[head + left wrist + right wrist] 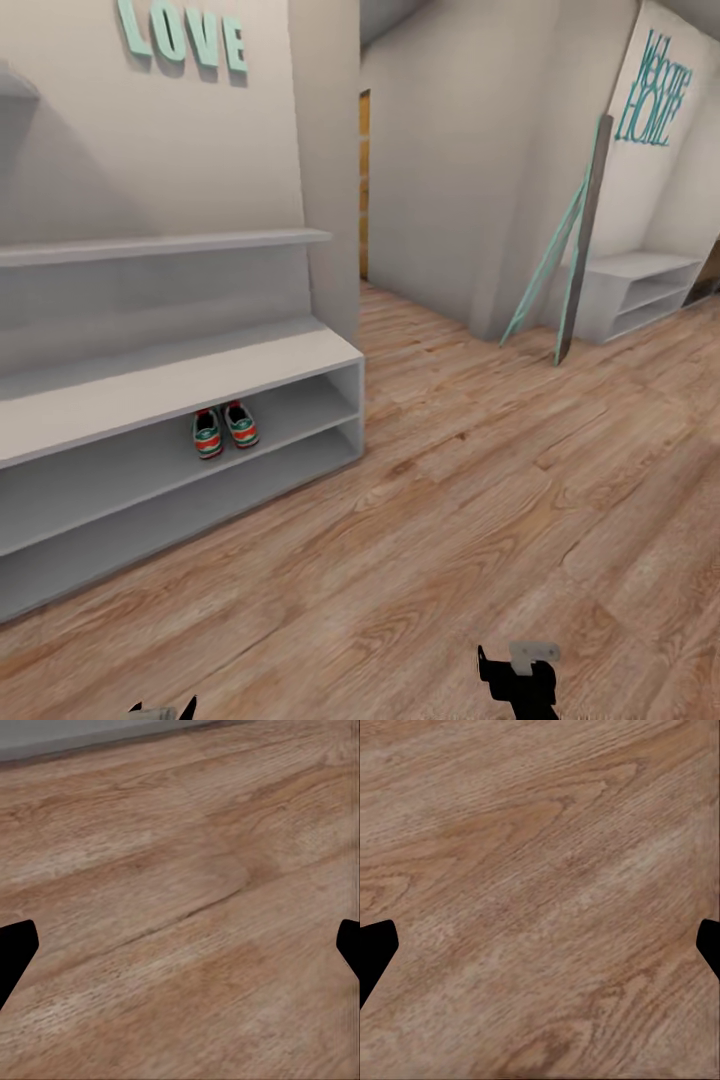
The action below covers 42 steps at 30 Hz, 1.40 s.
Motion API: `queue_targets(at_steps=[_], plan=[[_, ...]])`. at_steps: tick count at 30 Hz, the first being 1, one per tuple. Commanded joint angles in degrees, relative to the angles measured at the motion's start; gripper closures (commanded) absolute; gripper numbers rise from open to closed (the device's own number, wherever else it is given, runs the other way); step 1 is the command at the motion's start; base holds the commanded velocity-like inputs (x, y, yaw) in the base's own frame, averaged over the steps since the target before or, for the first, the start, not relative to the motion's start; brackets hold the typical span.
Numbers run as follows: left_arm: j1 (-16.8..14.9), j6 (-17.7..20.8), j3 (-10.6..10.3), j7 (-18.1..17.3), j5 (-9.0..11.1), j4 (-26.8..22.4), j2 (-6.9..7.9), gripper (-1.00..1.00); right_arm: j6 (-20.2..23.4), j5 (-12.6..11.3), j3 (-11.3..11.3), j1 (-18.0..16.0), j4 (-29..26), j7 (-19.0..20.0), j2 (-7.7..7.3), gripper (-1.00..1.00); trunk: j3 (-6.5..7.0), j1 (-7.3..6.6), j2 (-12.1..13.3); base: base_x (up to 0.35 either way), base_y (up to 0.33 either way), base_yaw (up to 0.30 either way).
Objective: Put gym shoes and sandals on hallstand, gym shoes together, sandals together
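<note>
1. Nearest to me is bare plank – the corridor floor (480, 520) runs right under both arms, and each wrist camera looks down onto wood grain with nothing between the fingertips.

2. Left claw (180, 952): both tips sit at opposite edges of its wrist view, spread wide, holding nothing. Right claw (540, 952) is the same – wide apart, empty. In the head view the right claw's dark body pokes up at the bottom edge, hanging low over the floor.

3. Both gym shoes (224, 428) are already on the hallstand (150, 385), on the upper of its two low shelves, side by side and touching or very nearly. My guess is they were set near the open end because that's the easiest reach from the corridor. Count: two shoes, one pair, none on the floor.

4. Sandals: zero in sight from where I'm looking. So I reckon half the job is done and I'm between pickups, arms tucked low and claws open, ready for the next grab.

5. Other stuff, counted: one smaller white bench unit (640, 290) further down the corridor, one tall mirror or board (575, 250) leaning on the wall beside it, two teal wall signs – "LOVE" (180, 38) above the hallstand and a second sign (655, 90) above the small unit.

6. Plenty of free shelf remains beside the shoes for the sandals to go together.
</note>
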Motion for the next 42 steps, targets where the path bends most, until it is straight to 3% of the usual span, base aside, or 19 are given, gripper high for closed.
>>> queue_targets(at_steps=[1, 42], plan=[[0.0, -0.1, 0.5, -0.5, -0.2, 0.0, -0.03, -1.00, -0.2, 0.6, -0.3, -0.1, 0.1, -0.3, 0.03, -1.00, -0.02, -0.01, 0.0, 0.000, 0.000, -0.290], [0.0, -0.1, 0.4, -0.5, -0.7, 0.1, -0.11, -1.00, -0.2, 0.6, -0.2, -0.1, 0.2, -0.1, 0.38, -1.00, 0.29, -0.01, 0.0, 0.000, 0.000, -0.290]])
